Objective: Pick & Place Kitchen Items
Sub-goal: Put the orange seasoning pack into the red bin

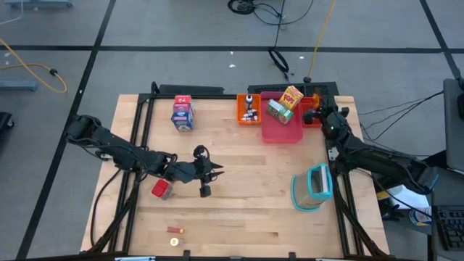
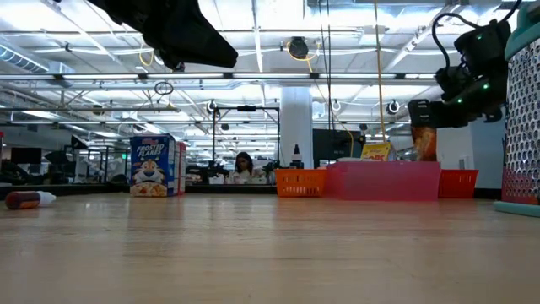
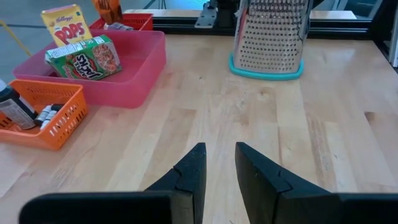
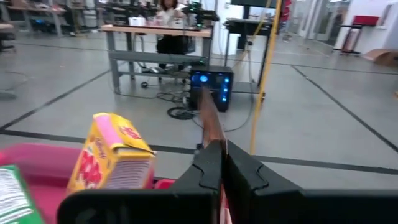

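A: High view first, biggest thing down: what carries it all?

B: A pale wooden desk [image 1: 239, 188] with both dark arms over it. Near its right edge lies a grater with a teal rim [image 1: 313, 186]; the left wrist view shows its perforated metal face.

A: And the trays?

B: A pink tray [image 1: 281, 130] at the far edge, an orange basket [image 1: 249, 110] touching its left side, a red tray [image 2: 458, 182] to its right. In the pink tray stands a yellow carton reading "Kellogg's POPS" [image 3: 66, 26], with a green "Jacks" carton [image 3: 86, 57] lying against it. The orange basket holds small dark-capped bottles [image 3: 13, 106].

A: Anything readable elsewhere?

B: A blue-white "Frosted Flakes" box [image 2: 153, 166] stands well left of the basket, a red carton [image 1: 183, 100] just behind it. A red cube [image 1: 160, 189] sits beside the left arm, and small orange-brown bits [image 1: 175, 230] lie near the front edge.

A: The hands?

B: The left hand [image 1: 206, 174] hovers over bare wood mid-desk, fingers slightly apart, holding nothing. The right hand [image 4: 219, 163] is over the red tray, fingers pressed together on a thin brown-orange piece [image 4: 211, 127] I cannot identify.
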